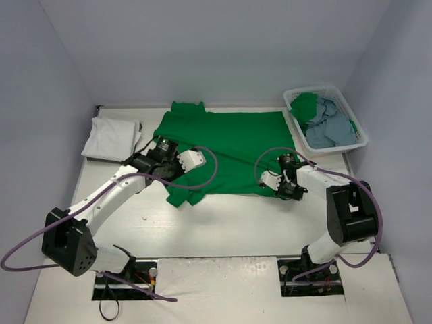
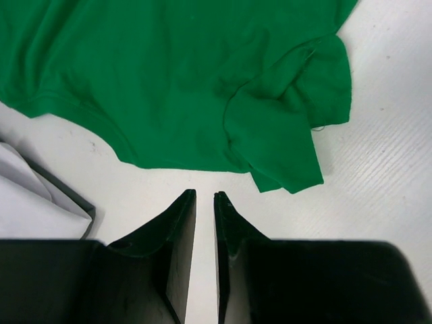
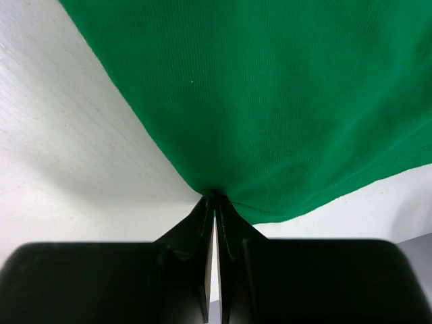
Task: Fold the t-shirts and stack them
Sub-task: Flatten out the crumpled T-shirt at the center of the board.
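Pinched hem is hidden inside my closed right fingers (image 3: 209, 202), gripping the green shirt (image 1: 223, 145); left fingers (image 2: 191, 201) barely apart, empty, just short of shirt's edge.

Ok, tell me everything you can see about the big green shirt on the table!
The green shirt is plain, bright green, soft-looking cloth with short sleeves. It lies spread out sideways on the white table, mostly flat with a few wrinkles. Its near sleeve is folded over and crumpled. The right claw is shut on its near edge, pinching the cloth. The left claw sits just short of the crumpled sleeve, not touching it.
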`<action>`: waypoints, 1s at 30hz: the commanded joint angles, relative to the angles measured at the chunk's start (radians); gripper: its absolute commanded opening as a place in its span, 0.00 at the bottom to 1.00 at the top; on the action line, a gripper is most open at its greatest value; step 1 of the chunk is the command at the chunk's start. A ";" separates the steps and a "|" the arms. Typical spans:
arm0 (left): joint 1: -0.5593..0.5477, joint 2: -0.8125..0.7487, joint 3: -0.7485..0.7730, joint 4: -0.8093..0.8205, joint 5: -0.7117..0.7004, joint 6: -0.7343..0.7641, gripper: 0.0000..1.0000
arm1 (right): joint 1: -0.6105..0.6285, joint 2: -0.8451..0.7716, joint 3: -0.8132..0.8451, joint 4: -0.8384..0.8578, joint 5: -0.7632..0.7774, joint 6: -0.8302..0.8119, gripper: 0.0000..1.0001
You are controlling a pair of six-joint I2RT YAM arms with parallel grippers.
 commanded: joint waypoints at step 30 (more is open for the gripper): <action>-0.323 0.173 -0.188 0.210 -0.158 0.214 0.38 | 0.014 -0.052 -0.046 -0.003 -0.027 0.012 0.00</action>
